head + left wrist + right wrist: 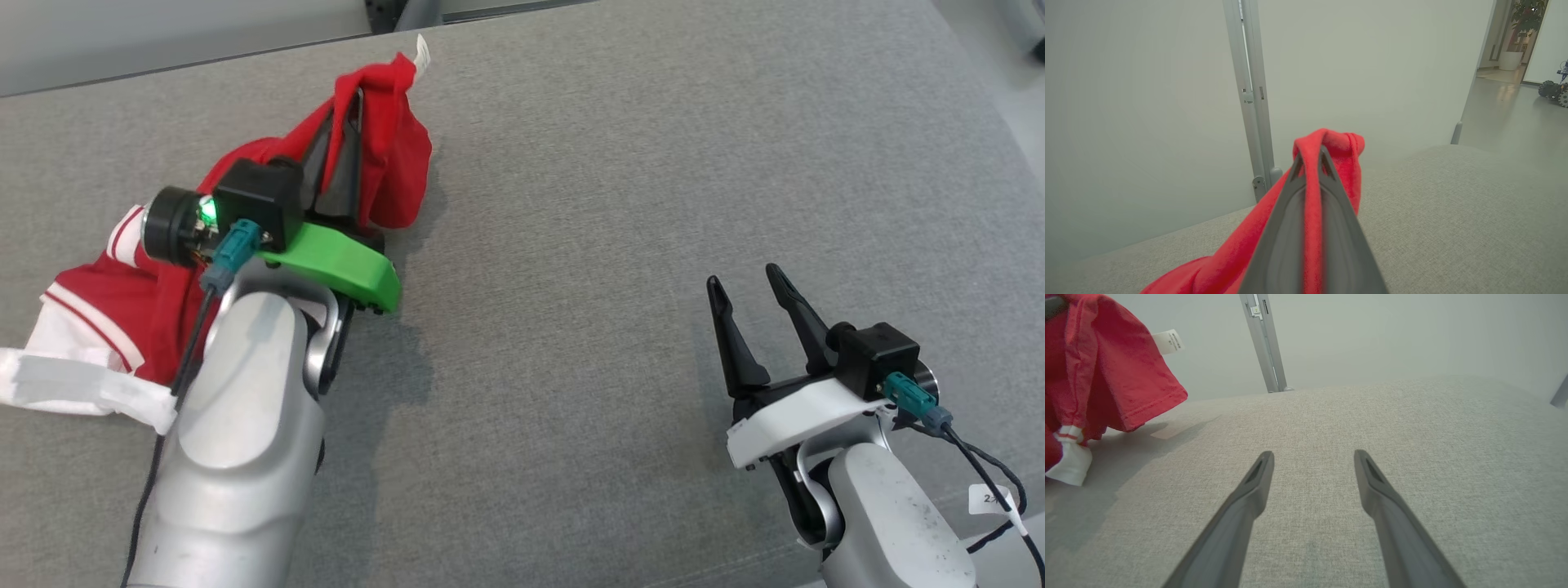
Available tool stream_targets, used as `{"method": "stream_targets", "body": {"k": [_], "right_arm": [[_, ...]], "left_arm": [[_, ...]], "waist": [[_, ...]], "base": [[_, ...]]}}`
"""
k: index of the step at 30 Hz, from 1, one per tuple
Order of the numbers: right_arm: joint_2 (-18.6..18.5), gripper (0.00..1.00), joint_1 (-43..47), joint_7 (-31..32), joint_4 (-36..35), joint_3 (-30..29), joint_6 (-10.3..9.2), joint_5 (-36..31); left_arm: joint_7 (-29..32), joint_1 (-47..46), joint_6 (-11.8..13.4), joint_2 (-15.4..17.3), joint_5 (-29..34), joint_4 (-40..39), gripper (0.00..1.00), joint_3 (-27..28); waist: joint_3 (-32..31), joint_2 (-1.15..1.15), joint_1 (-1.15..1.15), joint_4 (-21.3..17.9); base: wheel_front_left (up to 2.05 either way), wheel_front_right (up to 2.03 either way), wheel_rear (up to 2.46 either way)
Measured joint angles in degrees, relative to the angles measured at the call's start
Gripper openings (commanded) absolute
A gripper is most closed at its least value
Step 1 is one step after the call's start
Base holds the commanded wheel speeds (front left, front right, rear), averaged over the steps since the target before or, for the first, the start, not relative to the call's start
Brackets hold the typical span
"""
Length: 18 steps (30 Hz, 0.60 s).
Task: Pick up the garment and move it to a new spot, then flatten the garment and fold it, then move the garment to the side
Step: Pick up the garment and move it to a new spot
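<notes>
We see the left gripper [349, 106] shut tight on a fold of the red garment [392, 163], near the far left corner of the grey cushion [620, 204]. In the left wrist view the cloth runs up between the two fingers and loops over their tips, so the tips themselves are partly covered. From the pinch, one part of the garment hangs free with a small white label [422, 49] at its top; the print on the label is too small for us to read. The rest trails toward the left edge of the cushion, where white cloth with red stripes lies. The left forearm [245, 425] hides the middle of the garment, and the head view cuts off its outer end, so we cannot make out its full shape. The right gripper [744, 276] is at the near right part of the cushion, well apart from the garment, fingers spread wide with nothing between them. It does not touch the cushion.
</notes>
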Motion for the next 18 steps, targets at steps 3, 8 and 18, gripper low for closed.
{"method": "stream_targets", "body": {"k": [3,8,18], "right_arm": [[0.3,1.0,0.0,0.0,-0.1,0.0,0.0,0.0],[0.6,1.0,-0.5,0.0,0.1,0.4,0.0,0.1],[0.6,1.0,-1.2,0.0,0.7,1.4,0.0,0.1]], "left_arm": [[0.0,2.1,-0.2,-0.1,-1.3,0.6,0.0,-3.3],[0.0,5.0,-0.3,-0.2,-6.6,-2.2,0.0,-11.5],[0.0,8.3,1.0,-0.3,-9.3,-4.7,1.0,-15.0]], "waist": [[0.3,0.0,0.0,-2.4],[1.1,0.0,0.0,-4.7],[0.4,0.0,0.0,-4.7]], "base": [[0.0,0.0,0.0],[0.0,0.0,0.0],[0.0,0.0,0.0]]}}
